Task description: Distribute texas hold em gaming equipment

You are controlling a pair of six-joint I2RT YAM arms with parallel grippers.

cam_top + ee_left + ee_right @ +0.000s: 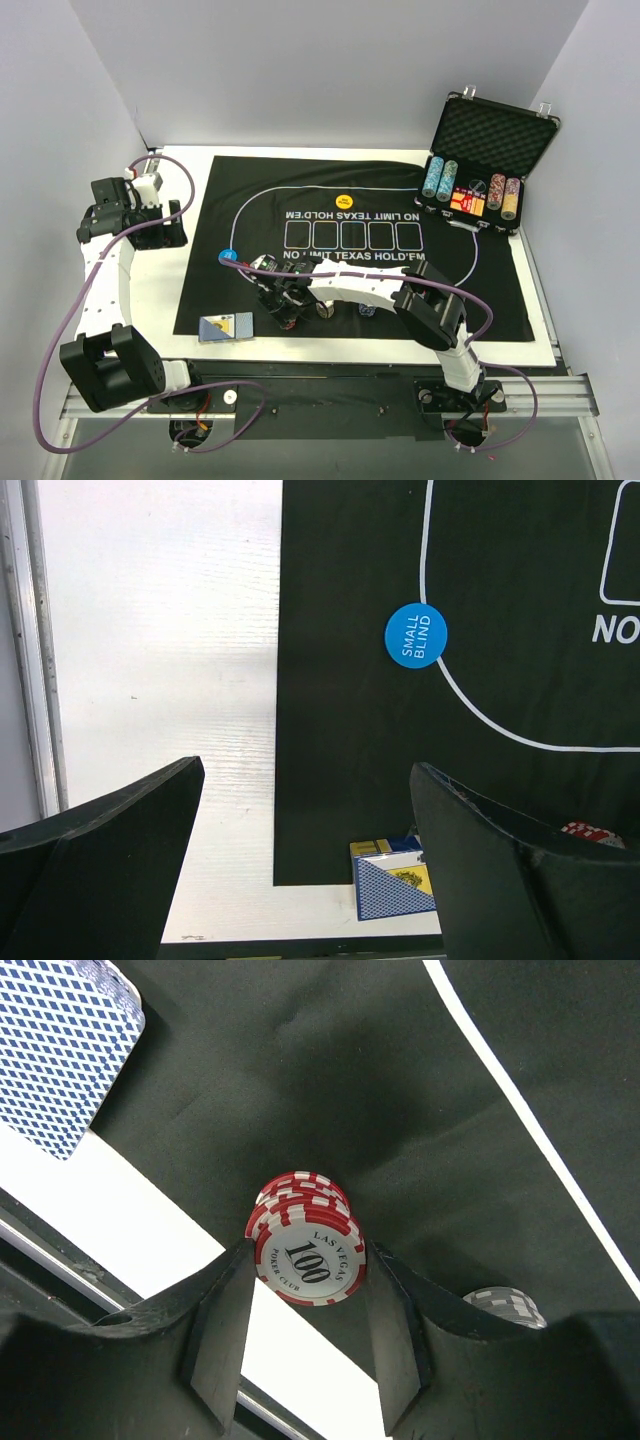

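My right gripper (287, 300) (307, 1255) is shut on a short stack of red, white-edged poker chips (305, 1240) marked "100", near the mat's front edge. A grey chip stack (505, 1305) stands just to its right, and chip stacks (325, 308) also show in the top view. The blue-backed playing cards (226, 327) (65, 1050) (395, 880) lie at the mat's front left corner. A blue "SMALL BLIND" disc (226, 256) (415, 635) and a yellow disc (346, 201) lie on the mat. My left gripper (163, 228) (308, 770) is open and empty, high over the table's left side.
The black mat (470, 290) printed "NO LIMIT TEXAS HOLD'EM" covers the white table (195, 180). An open aluminium case (495, 130) at the back right holds tall chip columns (440, 180) with small red and yellow pieces between them. Grey walls stand on both sides.
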